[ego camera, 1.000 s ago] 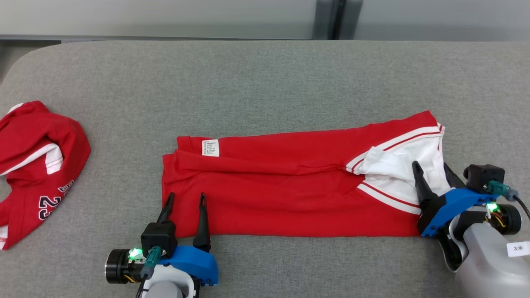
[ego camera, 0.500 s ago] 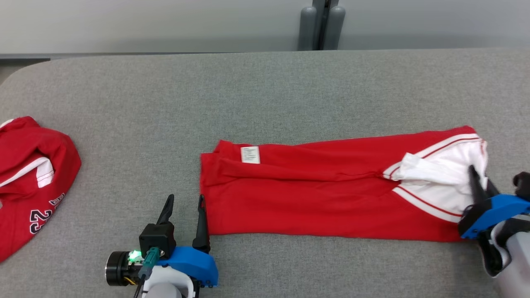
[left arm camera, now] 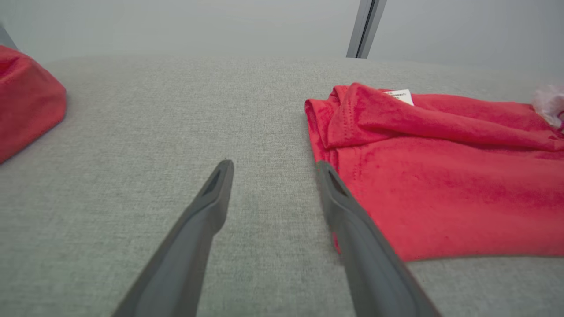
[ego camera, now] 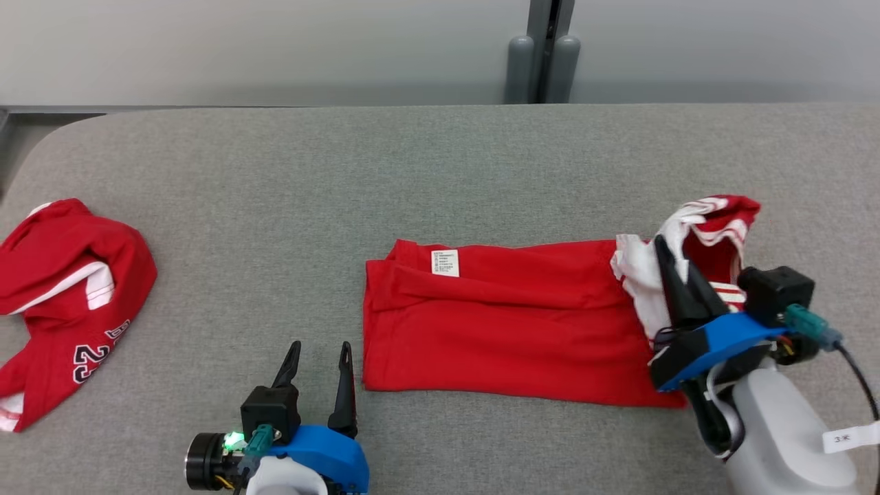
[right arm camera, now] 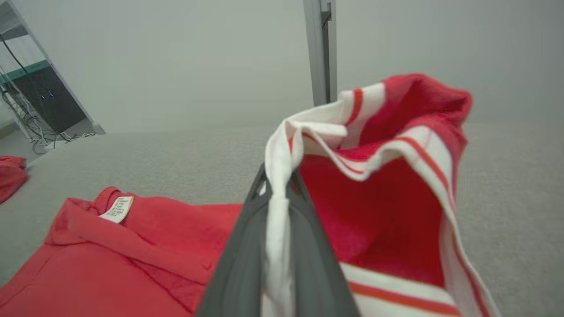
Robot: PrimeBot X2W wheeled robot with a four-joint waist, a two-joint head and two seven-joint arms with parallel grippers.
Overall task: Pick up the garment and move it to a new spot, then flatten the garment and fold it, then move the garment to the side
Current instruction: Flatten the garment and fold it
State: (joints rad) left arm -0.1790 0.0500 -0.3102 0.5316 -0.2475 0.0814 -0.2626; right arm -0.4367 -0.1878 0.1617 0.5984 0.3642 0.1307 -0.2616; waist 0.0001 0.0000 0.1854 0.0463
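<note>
The garment is red with white striped trim and lies folded in a long band on the grey table. My right gripper is shut on its white-trimmed right end and holds that end up off the table. In the right wrist view the white edge is pinched between the shut fingers of the right gripper, and the striped cloth bunches behind them. My left gripper stands open on the table just left of the garment's near left corner. In the left wrist view the left gripper holds nothing, with the garment beside its right finger.
A second red garment with a printed number lies crumpled at the table's left end, also seen as a red heap. A grey post stands behind the far edge. Bare grey cloth lies between the two garments.
My right gripper has shut on the garment's white-trimmed end and raised it. The garment has slid right, off my left gripper's finger. The head camera has also shifted.
</note>
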